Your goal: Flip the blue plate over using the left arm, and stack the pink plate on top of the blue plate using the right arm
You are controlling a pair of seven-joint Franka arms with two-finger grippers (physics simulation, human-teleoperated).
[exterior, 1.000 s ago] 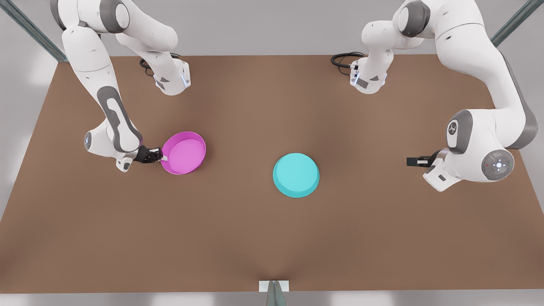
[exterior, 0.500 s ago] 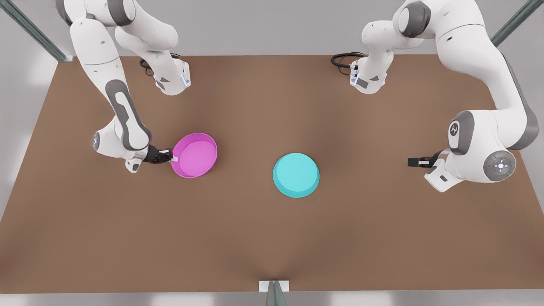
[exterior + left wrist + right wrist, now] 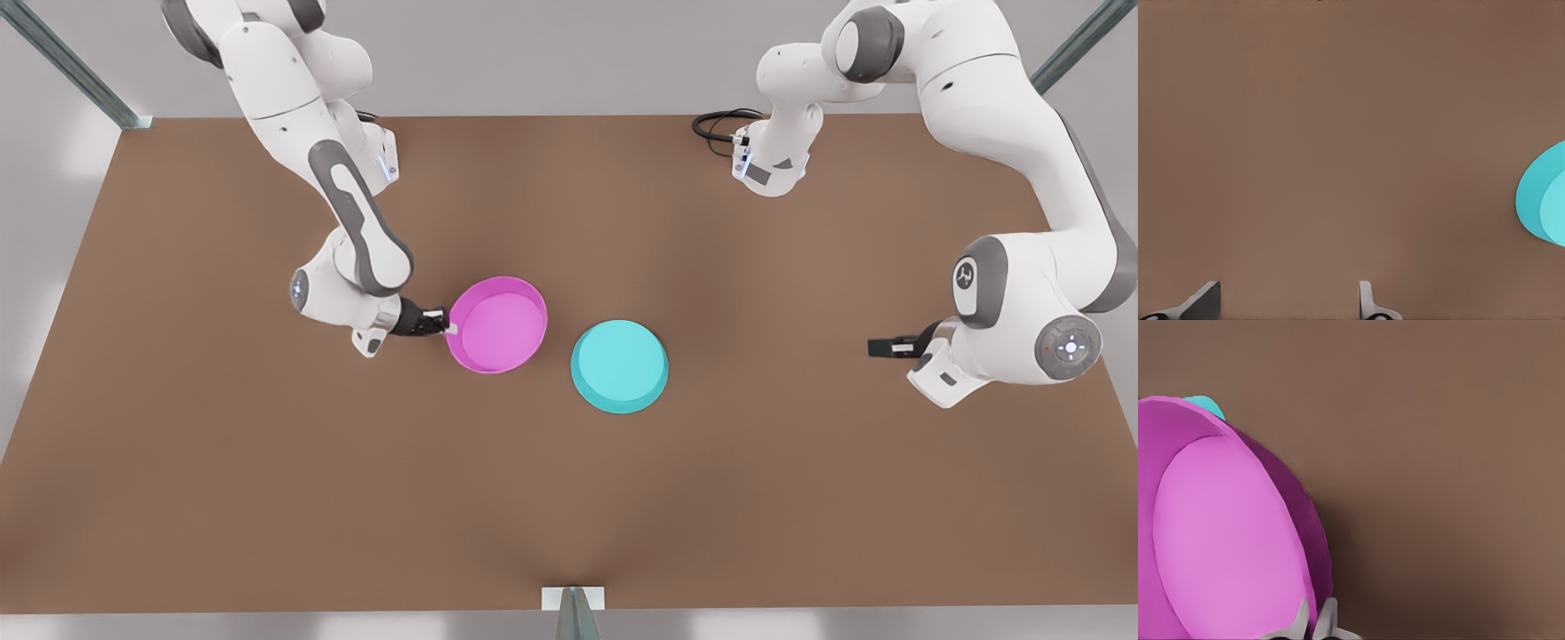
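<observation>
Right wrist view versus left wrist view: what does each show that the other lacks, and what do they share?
Right wrist view alone: the pink plate, its rim pinched in the right gripper. Left wrist view alone: the left gripper, open over bare table and holding nothing. Both: the brown table and part of the blue plate, seen at the picture's edge by the left and peeking past the pink rim in the right.

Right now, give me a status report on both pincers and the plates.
Right pincer shut on pink plate rim, beside blue plate. Blue plate base-up on table. Left pincer open, off to the side. Path clear.
</observation>
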